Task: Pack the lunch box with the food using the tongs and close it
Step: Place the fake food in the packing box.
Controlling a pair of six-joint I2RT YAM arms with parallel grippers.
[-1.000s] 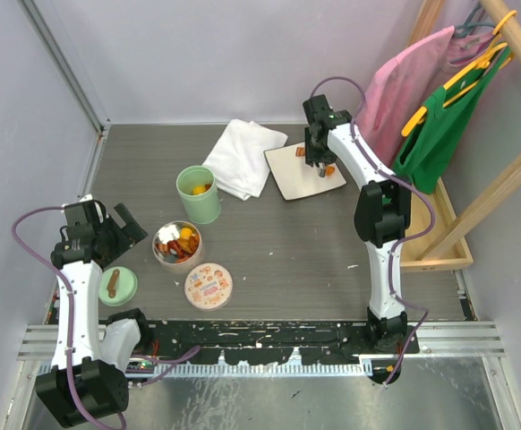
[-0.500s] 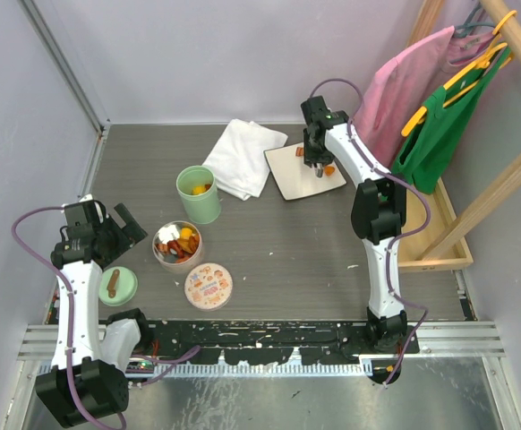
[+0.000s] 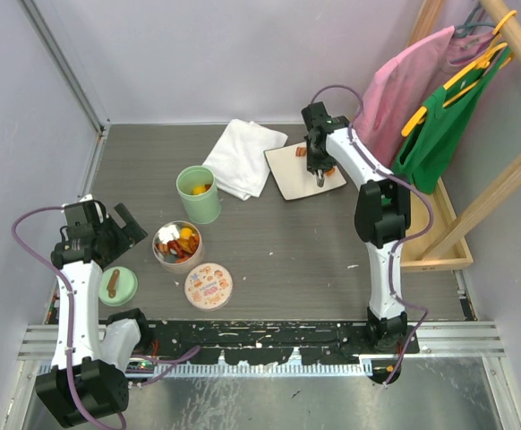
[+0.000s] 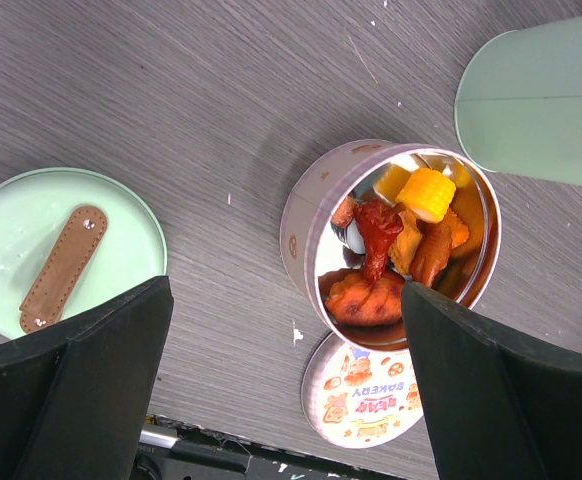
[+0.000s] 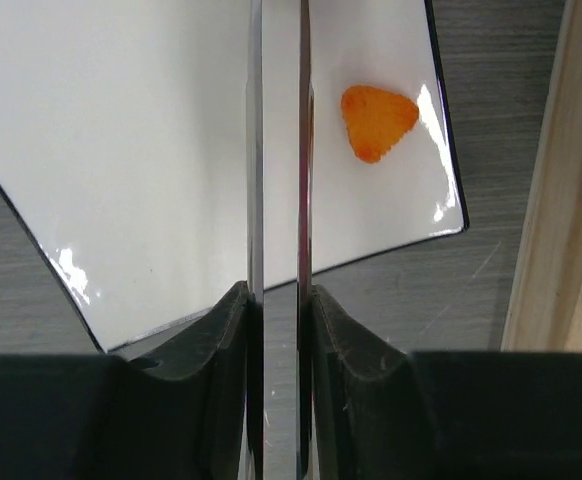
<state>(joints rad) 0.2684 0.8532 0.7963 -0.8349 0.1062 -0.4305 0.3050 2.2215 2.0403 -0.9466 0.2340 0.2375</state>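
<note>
Lower left of the top view: left jaws spread wide, gripping nothing, parked over the surface point(image 3: 278, 242) just above the mint lid point(image 3: 117, 285). Well apart from the plate, so not the nearer arm.

Right of that lid: round box point(image 4: 299, 225), open, already holding food point(image 4: 401, 240) (red, orange, brown and a yellow corn piece). Printed lid point(image 3: 209, 285) flat on the surface just below and right of the box, not on it. Cup point(image 3: 198, 202) upright just above the box.

Upper middle of the top view: white plate point(image 5: 121, 130), with the right jaws directly over it. Right jaws clamped on the tongs point(image 5: 279, 150).

In the right wrist view:
- Tongs' long axis running straight up the middle of the frame.
- Two arms squeezed nearly parallel, with only a thin slit between them.
- Nothing visible in that slit.
- Tips beyond the top edge, not seen.

Upper right of that view: one orange piece point(image 5: 378, 122) on the plate, roughly triangular with no clear long axis. Lies just right of the right-hand tong arm, apart from it and outside the slit.

Judged from this, not yet caught. Next move likely calls for easing the squeeze, shifting the tongs rightward to straddle the piece, then pinching again. Risk: nudging the piece toward the plate's right rim.
</note>
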